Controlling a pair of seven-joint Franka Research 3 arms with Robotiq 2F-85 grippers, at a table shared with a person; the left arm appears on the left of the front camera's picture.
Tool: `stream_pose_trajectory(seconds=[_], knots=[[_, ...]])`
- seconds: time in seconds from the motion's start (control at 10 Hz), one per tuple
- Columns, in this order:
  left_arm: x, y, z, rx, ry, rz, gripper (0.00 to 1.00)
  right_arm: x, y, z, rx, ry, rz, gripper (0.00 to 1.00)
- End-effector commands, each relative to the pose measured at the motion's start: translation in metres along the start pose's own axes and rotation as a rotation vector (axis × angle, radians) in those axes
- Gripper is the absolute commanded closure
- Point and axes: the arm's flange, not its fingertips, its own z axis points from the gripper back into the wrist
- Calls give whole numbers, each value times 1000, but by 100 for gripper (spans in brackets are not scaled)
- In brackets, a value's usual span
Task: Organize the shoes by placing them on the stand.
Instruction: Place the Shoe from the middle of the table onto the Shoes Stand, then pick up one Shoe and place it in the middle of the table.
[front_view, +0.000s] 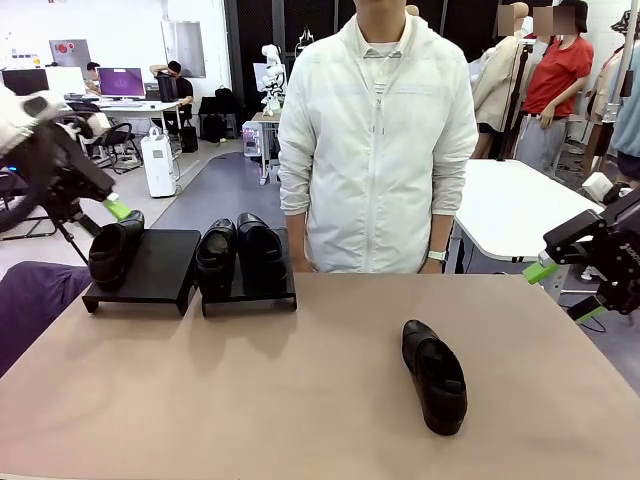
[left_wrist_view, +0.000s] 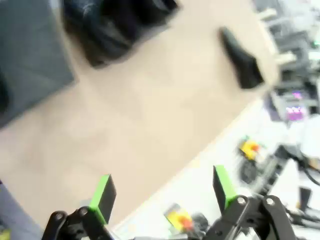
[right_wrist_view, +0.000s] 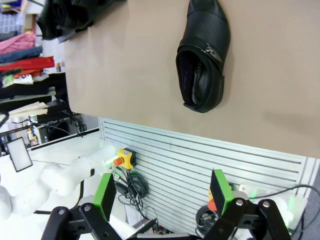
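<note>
Two black stands sit at the table's far left. One glossy black shoe (front_view: 113, 250) rests on the left stand (front_view: 150, 268), and a pair of shoes (front_view: 240, 255) fills the right stand (front_view: 250, 295). Another shoe (front_view: 435, 375) lies loose on the table right of centre. My left gripper (front_view: 112, 210) is raised high, clear of the single shoe; in the blurred left wrist view the gripper (left_wrist_view: 164, 192) is open and holds nothing. My right gripper (front_view: 562, 290) hangs past the right edge, and in its wrist view it (right_wrist_view: 162, 194) is open, away from the loose shoe (right_wrist_view: 202, 55).
A person in a white jacket (front_view: 375, 150) stands at the far side, arms down. The tan table (front_view: 300, 400) is bare between the stands and the loose shoe. A purple cloth (front_view: 30, 305) lies at the left edge.
</note>
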Motion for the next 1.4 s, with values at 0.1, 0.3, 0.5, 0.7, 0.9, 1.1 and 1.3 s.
stream_pose_trajectory(seconds=[0.1, 0.3, 0.5, 0.7, 0.9, 1.1, 1.3], knots=[[-66, -3, 15, -88, 25, 111, 0, 2, 2, 3, 16, 4, 17, 0], [-104, -14, 6, -126, 94, 208, 0, 2, 2, 3, 16, 4, 17, 0], [-119, -1, -15, 8, 221, 346, 0, 2, 2, 3, 16, 4, 17, 0], [-120, 2, -6, -68, 151, 288, 0, 2, 2, 3, 16, 4, 17, 0], [-120, 2, -6, -68, 151, 288, 0, 2, 2, 3, 16, 4, 17, 0], [-120, 2, -6, -68, 151, 288, 0, 2, 2, 3, 16, 4, 17, 0], [-120, 2, -6, -68, 151, 288, 0, 2, 2, 3, 16, 4, 17, 0]])
